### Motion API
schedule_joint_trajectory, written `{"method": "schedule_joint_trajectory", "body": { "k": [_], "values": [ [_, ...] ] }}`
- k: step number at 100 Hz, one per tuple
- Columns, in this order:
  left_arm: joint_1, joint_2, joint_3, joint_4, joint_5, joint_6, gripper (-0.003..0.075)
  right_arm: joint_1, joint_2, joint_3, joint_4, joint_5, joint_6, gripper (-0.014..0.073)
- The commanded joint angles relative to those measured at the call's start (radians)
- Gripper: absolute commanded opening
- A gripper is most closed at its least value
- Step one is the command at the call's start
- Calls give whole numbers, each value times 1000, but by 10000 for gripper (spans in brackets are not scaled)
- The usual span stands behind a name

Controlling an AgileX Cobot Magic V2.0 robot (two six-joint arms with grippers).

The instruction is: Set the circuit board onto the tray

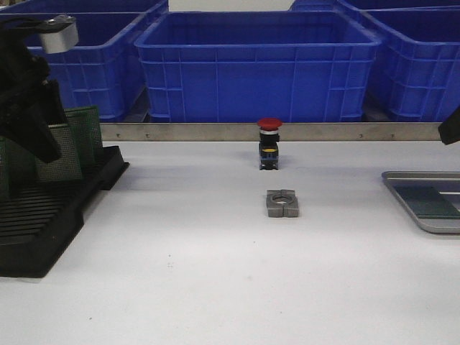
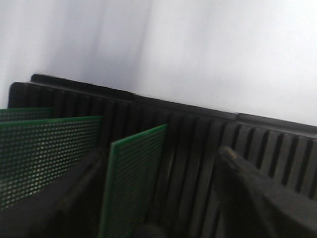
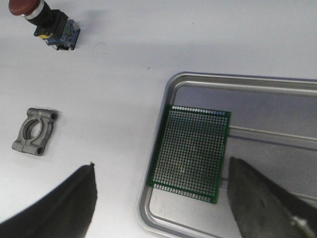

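Several green circuit boards stand upright in the slots of a black rack (image 1: 50, 215) at the table's left. My left gripper (image 2: 158, 198) is down among them and open. One circuit board (image 2: 133, 183) stands between its fingers (image 2: 252, 193), with a gap on the right side. In the front view the left gripper (image 1: 39, 140) hangs over the rack's back end. Another circuit board (image 3: 192, 152) lies flat in the corner of the silver tray (image 3: 247, 84) at the table's right. My right gripper (image 3: 162, 168) hovers open above it, holding nothing. The tray (image 1: 420, 223) is cut by the frame edge.
A red-capped push button (image 1: 269, 144) stands at the table's middle back, and a grey metal clamp block (image 1: 282, 203) lies in front of it. Blue crates (image 1: 255, 68) line the back behind a metal rail. A bit of the right arm (image 1: 450, 126) shows at the right edge.
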Motion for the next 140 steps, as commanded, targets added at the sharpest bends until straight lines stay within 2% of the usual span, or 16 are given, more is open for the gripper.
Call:
{"method": "schedule_joint_trajectory", "body": {
  "k": [1,19,33,46,51,69,80,93,105,117,140],
  "values": [
    [1,-48,-28,-27,31,-9,256,-7,-41,-27,27,28,-1,566],
    [1,-48,-28,-22,36,-9,-18,-7,-41,-27,34,40,-1,566],
    [1,-48,-42,-13,58,-9,-20,-7,-41,-27,42,52,-1,566],
    [-1,-48,-114,-17,182,-9,-20,-7,-43,-27,83,61,-1,566],
    [-3,-53,-140,-29,183,-23,-20,-7,-51,-27,99,76,-13,566],
    [-11,-97,-189,-170,183,-24,-20,6,-125,-27,174,188,-149,566],
    [-37,-127,-190,-288,183,-24,-20,54,-181,-27,222,267,-303,566],
    [-115,-142,-190,-340,183,-24,-20,150,-223,-27,222,316,-539,566],
    [-202,-142,-190,-340,183,-24,-20,253,-232,-27,229,294,-684,566],
    [-283,-142,-190,-340,181,-24,-20,345,-232,-27,229,237,-725,566],
    [-428,-142,-190,-340,181,-24,-20,451,-223,-27,229,179,-726,566]
  ]
}}
